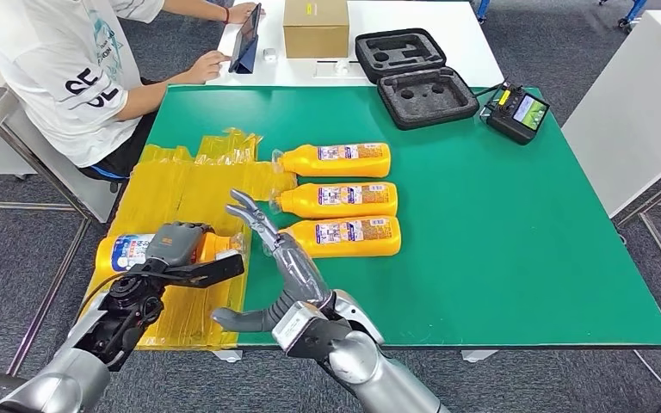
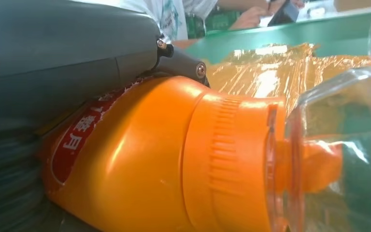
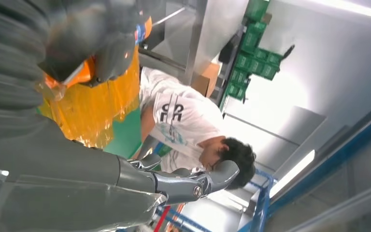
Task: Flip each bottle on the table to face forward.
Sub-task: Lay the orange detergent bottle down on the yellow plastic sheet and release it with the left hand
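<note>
The left hand [image 1: 176, 252] grips an orange bottle [image 1: 133, 251] lying on its side on the yellow plastic wrap [image 1: 181, 194], which covers the left end of the green table [image 1: 499, 232]. In the head view the hand lies over the bottle's neck end, its fingers [image 1: 215, 269] curling over the bottle's far side; the blue and white label shows clear of the hand, on the side away from the three-bottle row. In the left wrist view the bottle's shoulder and ribbed orange collar [image 2: 227, 159] sit right against the palm, a red label patch is partly tucked under the hand, and the clear cap [image 2: 338, 145] sticks out beyond it.

The right hand [image 1: 280, 267] is raised between the held bottle and the row, its fingers spread wide and holding nothing, its fingertips [image 1: 245, 206] pointing forward and to the left without touching anything.

The row lies just beside the plastic wrap: nearest bottle, middle bottle [image 1: 336, 200] and far bottle [image 1: 336, 159], all on their sides, caps toward the wrap, printed labels up.

Beyond the row, at the table's far edge, stand an open black foam case [image 1: 417, 77], a handheld controller [image 1: 516, 112] and a cardboard box [image 1: 316, 27]. A person in a white shirt [image 1: 69, 69] sits past the wrap, touching a tablet [image 1: 245, 39].
</note>
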Available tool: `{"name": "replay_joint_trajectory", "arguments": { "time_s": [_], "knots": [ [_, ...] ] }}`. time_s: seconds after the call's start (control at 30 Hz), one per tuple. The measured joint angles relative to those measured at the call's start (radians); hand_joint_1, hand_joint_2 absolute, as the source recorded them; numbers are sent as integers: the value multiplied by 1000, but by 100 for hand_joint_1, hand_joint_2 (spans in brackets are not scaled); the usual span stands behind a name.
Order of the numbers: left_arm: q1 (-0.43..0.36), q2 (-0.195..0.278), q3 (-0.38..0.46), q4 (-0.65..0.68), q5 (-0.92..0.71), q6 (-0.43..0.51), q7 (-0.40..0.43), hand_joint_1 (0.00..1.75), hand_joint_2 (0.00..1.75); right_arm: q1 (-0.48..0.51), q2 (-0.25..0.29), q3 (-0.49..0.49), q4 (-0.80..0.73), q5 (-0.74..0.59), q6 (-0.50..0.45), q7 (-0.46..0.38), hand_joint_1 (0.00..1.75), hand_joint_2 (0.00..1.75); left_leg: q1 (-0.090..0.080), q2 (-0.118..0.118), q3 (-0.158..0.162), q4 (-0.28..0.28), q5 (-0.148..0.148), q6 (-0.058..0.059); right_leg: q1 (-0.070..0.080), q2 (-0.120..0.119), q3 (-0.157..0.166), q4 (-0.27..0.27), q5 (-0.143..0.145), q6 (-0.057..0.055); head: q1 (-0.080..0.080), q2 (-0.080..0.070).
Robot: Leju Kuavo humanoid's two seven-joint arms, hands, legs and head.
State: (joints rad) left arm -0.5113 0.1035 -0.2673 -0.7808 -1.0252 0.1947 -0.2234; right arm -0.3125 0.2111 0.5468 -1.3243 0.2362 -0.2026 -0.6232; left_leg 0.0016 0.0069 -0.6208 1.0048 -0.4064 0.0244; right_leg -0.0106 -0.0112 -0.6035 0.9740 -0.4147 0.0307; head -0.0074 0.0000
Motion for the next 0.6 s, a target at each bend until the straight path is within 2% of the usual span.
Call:
{"name": "replay_joint_trajectory", "arguments": {
  "time_s": [0.2, 0.3, 0.37, 0.4, 0.5, 0.53, 0.57, 0.6],
  "knots": [
    [-25, 1, -2, 41, 18, -57, -20, 168, 175, -9, 1, 13, 29, -2, 1, 3, 0, 175, 0, 0, 2, 0, 0, 0, 0, 0, 2, 0, 0, 0, 0, 0],
    [-43, 5, -2, 63, 62, -135, -41, 171, 175, -13, 2, 19, 41, -8, 2, 12, 0, 175, 0, 0, 5, 0, 0, 0, 0, 0, 6, 0, 0, 0, 0, 0],
    [-52, 11, 0, 77, 101, -196, -62, 161, 175, -16, 2, 21, 49, -12, 3, 15, 0, 175, 0, 0, 7, -1, 0, 0, 0, 0, 8, 0, 0, 0, 0, 0],
    [-55, 15, 2, 84, 121, -225, -73, 137, 175, -17, 3, 22, 53, -15, 3, 15, 0, 175, 0, 0, 8, -1, -1, -1, 0, 0, 9, 0, 0, 0, 0, 0],
    [-62, 27, 5, 98, 173, -292, -105, 21, 175, -19, 4, 27, 66, -23, 4, 16, 0, 175, 0, 0, 11, -1, -2, -2, 0, 1, 12, 0, 0, -1, 0, 0],
    [-63, 32, 7, 101, 191, -312, -115, 1, 175, -20, 4, 29, 70, -24, 5, 16, 0, 175, 0, 0, 13, -1, -2, -2, 0, 1, 12, 0, -1, -1, 0, 0],
    [-62, 37, 8, 102, 211, -331, -124, 0, 175, -20, 5, 31, 74, -25, 6, 16, 0, 175, 0, 0, 13, -1, -2, -3, 0, 1, 13, 0, -1, -1, 0, 0],
    [-61, 41, 11, 103, 232, -349, -133, 0, 131, -20, 6, 34, 77, -26, 7, 17, 0, 175, 0, 1, 14, -1, -3, -3, 0, 2, 13, 0, -1, -1, 0, 0]
  ]
}}
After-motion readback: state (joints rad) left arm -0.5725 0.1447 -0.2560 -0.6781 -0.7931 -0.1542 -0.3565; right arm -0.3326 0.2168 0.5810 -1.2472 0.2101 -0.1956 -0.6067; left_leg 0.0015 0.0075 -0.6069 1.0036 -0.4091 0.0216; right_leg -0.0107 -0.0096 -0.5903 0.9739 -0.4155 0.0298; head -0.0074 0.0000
